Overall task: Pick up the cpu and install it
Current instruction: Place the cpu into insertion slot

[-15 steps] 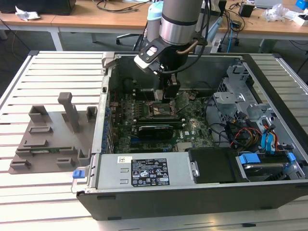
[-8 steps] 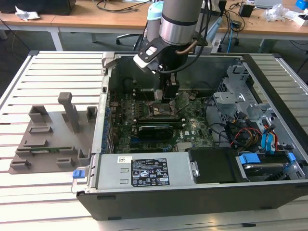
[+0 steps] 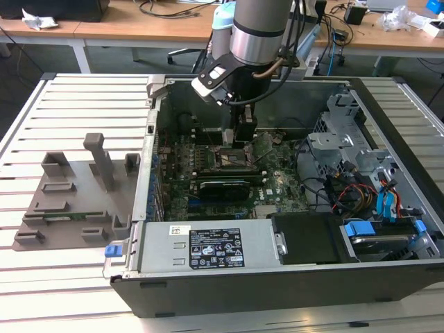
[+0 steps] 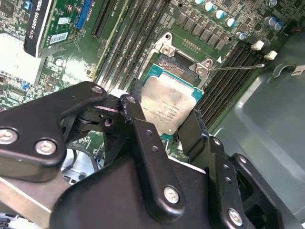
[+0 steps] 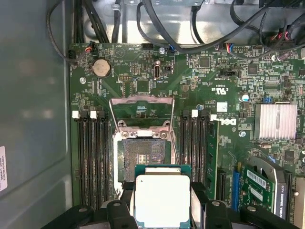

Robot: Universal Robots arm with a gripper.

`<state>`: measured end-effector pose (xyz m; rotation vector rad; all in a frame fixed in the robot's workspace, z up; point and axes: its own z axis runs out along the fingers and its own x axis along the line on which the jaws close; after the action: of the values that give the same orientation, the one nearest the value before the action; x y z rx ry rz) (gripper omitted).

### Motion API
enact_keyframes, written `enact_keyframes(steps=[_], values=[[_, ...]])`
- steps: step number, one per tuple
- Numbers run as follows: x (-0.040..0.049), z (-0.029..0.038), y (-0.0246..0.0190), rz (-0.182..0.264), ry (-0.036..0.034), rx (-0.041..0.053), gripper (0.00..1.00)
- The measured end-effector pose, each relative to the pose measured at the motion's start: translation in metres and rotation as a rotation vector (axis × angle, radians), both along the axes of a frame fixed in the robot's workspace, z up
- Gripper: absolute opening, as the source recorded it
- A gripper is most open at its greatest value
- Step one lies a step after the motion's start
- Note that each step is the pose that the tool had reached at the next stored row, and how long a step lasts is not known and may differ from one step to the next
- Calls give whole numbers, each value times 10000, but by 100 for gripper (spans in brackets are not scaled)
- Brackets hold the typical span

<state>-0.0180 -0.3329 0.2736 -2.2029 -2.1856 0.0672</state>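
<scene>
The cpu (image 4: pixel 169 102) is a small square chip with a silvery metal top and a green edge, held flat between my gripper's two black fingers (image 4: pixel 136 119). My gripper (image 5: pixel 162 202) is shut on the cpu (image 5: pixel 162 195) from two opposite sides. The chip hangs just above the motherboard, close beside the open socket (image 5: pixel 145 160), whose metal load frame (image 5: pixel 141 107) is swung up. In the exterior view my gripper (image 3: pixel 244 135) reaches down into the open computer case over the socket (image 3: pixel 229 158). The socket's thin lever (image 4: pixel 238 66) sticks out sideways.
Memory slots (image 5: pixel 93 157) flank the socket on both sides. A graphics card (image 3: pixel 222 186) lies across the board near it. The power supply box (image 3: pixel 208 250), drive cage (image 3: pixel 340 132) and coloured cables (image 3: pixel 361 198) crowd the case. A grey fixture (image 3: pixel 76 191) sits on the slatted table.
</scene>
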Motion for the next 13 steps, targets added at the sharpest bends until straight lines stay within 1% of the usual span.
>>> enact_keyframes(steps=[10, 13], values=[[0, -1, 0, -158, 0, 0, 55], [0, -1, 0, -309, 0, 0, 55]])
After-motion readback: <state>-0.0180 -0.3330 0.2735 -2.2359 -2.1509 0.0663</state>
